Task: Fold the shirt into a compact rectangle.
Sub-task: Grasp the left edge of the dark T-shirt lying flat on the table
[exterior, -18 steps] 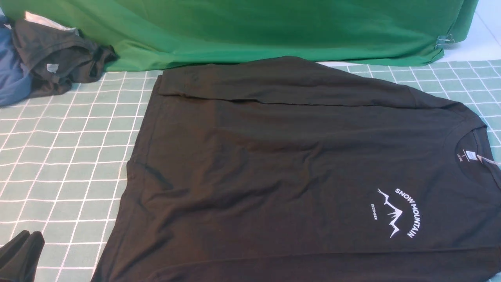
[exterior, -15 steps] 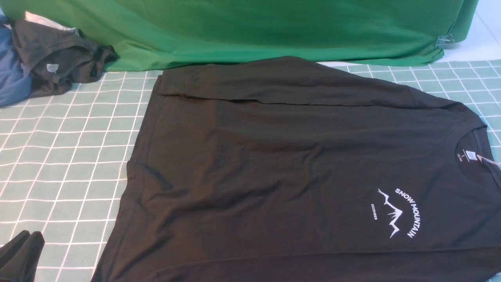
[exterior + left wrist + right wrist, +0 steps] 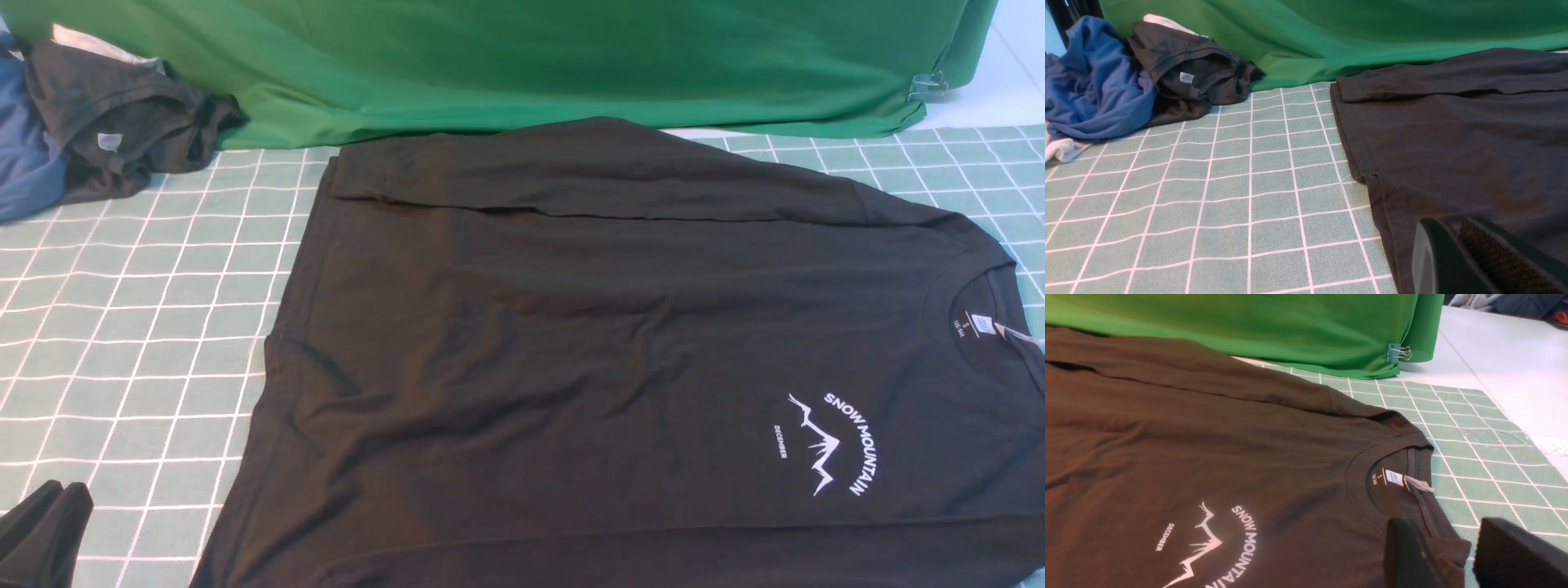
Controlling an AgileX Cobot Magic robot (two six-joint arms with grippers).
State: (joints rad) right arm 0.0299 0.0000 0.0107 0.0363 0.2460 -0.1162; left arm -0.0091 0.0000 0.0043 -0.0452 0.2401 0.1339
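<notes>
Right wrist: gripper [image 3: 1447,530] parted over shirt [image 3: 1208,449].

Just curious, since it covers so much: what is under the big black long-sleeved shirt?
The black cotton shirt lies flat on a pale green mat with white grid lines. Anything else beneath is hidden by the cloth.

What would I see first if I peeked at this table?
The big black shirt grabs the eye first: it lies spread flat across the middle and right of the checked green mat, with a white SNOW MOUNTAIN print on the chest. Behind it a bright green cloth fills the back, and a crumpled pile of dark and blue clothes sits in the far left corner.
</notes>
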